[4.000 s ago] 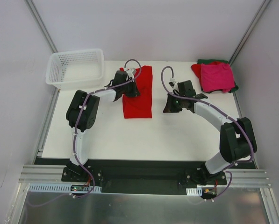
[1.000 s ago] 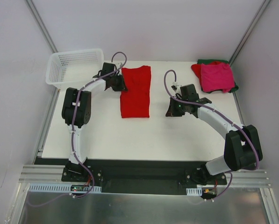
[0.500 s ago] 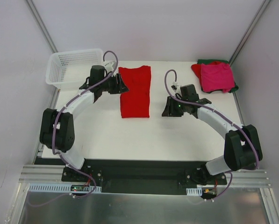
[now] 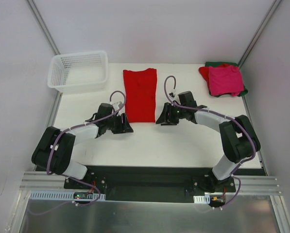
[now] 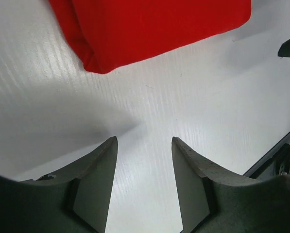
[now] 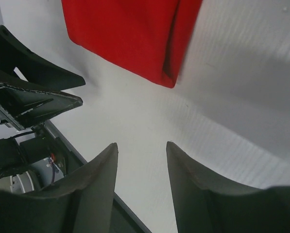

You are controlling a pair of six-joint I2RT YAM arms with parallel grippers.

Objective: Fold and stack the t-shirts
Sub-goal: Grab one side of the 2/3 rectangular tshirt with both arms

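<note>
A bright red t-shirt point(image 4: 140, 94) lies folded into a long strip in the middle of the table, neckline at the far end. My left gripper point(image 4: 127, 127) stands open just off its near left corner, nothing between the jaws point(image 5: 145, 141); the shirt's corner point(image 5: 149, 24) lies ahead of it. At the near right corner my right gripper point(image 4: 160, 120) is open and empty too point(image 6: 141, 144), with the red hem point(image 6: 130, 34) in front. A magenta-pink t-shirt point(image 4: 226, 80) tops a pile at the back right, over a red one point(image 4: 203, 73) and a dark green one point(image 4: 216, 63).
A white mesh basket point(image 4: 78, 71) stands at the back left corner. The two grippers face each other across the shirt's near end; the left one point(image 6: 28, 97) shows in the right wrist view. The table's black front edge point(image 4: 149, 170) runs behind both arms.
Both grippers opened. The left arm swung from the shirt's far left edge down to its near left corner; the right gripper moved left to the near right corner.
</note>
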